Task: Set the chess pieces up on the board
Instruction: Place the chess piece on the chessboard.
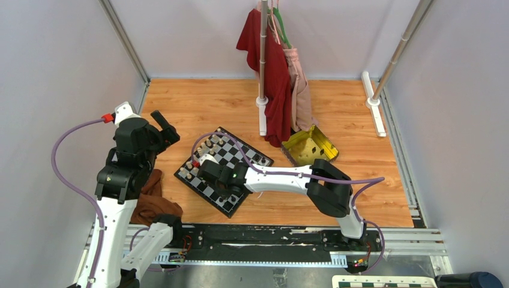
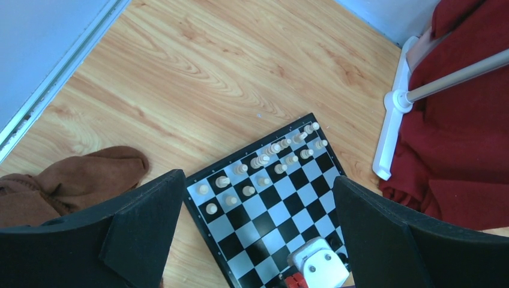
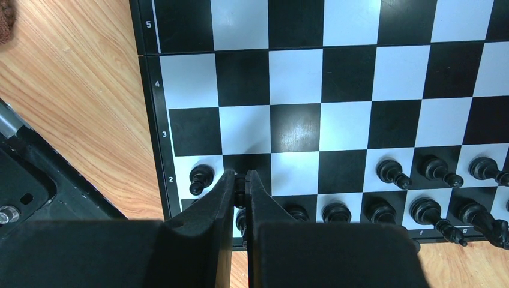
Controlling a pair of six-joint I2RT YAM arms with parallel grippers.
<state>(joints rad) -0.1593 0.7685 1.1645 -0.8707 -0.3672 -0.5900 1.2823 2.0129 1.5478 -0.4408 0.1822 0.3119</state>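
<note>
Black piece (image 3: 240, 182) between right fingers (image 3: 219, 198) — plain from wrist view, not overhead

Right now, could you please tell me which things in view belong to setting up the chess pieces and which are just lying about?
Job: board, cream pieces, black pieces, right end effector closed on one black piece.
Lying about: gold tray, brown cloth, red garment, pink garment, clothes rack.

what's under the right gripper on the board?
A black chess piece pinched in the right gripper, over the second row of the board. The squares beneath the fingers are covered.
</note>
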